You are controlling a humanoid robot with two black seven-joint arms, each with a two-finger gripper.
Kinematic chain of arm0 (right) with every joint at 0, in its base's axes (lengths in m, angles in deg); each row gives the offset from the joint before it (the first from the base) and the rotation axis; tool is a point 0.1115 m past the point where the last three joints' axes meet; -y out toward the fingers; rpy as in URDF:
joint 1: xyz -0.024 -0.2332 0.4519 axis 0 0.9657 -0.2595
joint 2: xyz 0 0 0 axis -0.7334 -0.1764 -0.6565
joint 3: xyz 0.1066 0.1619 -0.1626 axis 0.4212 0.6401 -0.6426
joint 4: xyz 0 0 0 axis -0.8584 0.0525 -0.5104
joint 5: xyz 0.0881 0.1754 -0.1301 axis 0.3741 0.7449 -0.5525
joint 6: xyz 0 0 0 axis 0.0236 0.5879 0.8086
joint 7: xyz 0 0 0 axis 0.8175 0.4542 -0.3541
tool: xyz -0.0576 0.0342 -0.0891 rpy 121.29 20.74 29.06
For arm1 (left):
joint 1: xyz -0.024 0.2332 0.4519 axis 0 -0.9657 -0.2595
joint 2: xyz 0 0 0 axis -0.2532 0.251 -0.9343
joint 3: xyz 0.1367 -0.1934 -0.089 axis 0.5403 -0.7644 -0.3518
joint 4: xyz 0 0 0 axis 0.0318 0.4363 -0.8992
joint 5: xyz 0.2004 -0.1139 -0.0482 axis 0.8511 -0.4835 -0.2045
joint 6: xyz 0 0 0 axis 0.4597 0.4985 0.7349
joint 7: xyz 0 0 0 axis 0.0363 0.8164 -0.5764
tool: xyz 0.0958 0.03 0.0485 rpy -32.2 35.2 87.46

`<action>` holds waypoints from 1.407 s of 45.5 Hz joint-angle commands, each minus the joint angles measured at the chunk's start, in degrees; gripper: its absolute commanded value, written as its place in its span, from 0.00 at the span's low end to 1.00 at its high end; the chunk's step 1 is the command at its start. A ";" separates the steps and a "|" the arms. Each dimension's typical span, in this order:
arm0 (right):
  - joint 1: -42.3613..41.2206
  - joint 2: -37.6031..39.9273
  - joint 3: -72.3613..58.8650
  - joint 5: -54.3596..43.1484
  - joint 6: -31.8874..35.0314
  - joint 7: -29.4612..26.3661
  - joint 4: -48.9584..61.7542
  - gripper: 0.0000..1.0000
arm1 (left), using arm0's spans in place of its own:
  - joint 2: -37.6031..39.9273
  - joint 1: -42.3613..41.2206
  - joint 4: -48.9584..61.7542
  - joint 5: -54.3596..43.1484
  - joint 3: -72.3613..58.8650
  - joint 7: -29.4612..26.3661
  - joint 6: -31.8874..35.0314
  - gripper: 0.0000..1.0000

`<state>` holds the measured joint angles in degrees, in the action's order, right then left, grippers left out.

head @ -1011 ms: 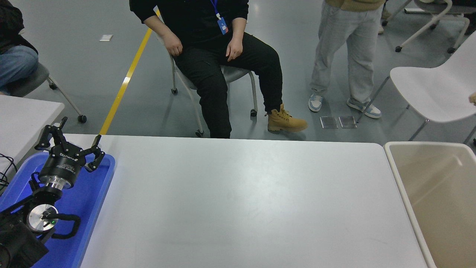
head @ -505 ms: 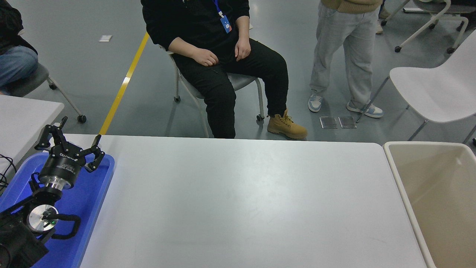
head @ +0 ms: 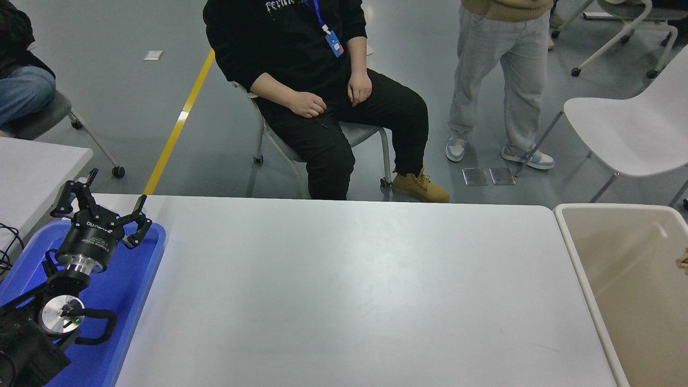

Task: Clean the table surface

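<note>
A: Left gripper status?
B: The left gripper [head: 102, 207] was seen parked at the lower left, above the blue tray [head: 141, 279], fingers [head: 141, 228] spread wide, nothing held between them. The right gripper was not captured in the head view.

A: Tray position?
B: The blue tray was set on the left end of the table surface [head: 344, 295], partly covered by the left arm [head: 32, 333].

A: And the table surface itself?
B: It was seen filling the middle of the view, white and matte, with a soft glare near its centre. A beige bin [head: 629, 285] was placed just beside its right edge. A smaller white table [head: 32, 172] was partly seen at the far left.

A: Anyone behind it?
B: A person in black [head: 322, 91] was seated on a chair at the far side, hands resting on the lap. Another person in grey trousers [head: 500, 75] was stood to the right. A white chair [head: 629, 129] was noted at the right edge.
</note>
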<state>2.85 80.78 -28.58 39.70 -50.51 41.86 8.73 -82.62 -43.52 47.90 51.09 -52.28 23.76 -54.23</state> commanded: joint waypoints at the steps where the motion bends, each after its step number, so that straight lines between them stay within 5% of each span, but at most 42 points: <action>1: 2.35 -2.70 -0.92 0.05 -2.30 -0.22 -0.01 0.00 | 0.02 0.00 0.00 -0.02 0.00 0.00 0.00 1.00; 48: 4.73 -4.72 -0.57 0.75 -4.14 -0.22 -0.01 0.00 | -0.06 0.00 0.00 -0.02 0.00 0.00 0.00 1.00; 59: 4.82 -4.81 0.31 1.11 -12.31 -0.04 -0.27 0.69 | -0.06 0.00 0.00 -0.02 0.00 0.00 0.00 1.00; 64: 4.82 -5.60 0.40 1.11 -15.30 -0.04 -0.27 0.87 | 0.02 0.00 0.00 -0.02 0.00 0.00 0.00 1.00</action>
<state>7.60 75.98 -28.61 40.59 -59.48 41.72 8.63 -82.65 -43.52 47.90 51.08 -52.28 23.75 -54.23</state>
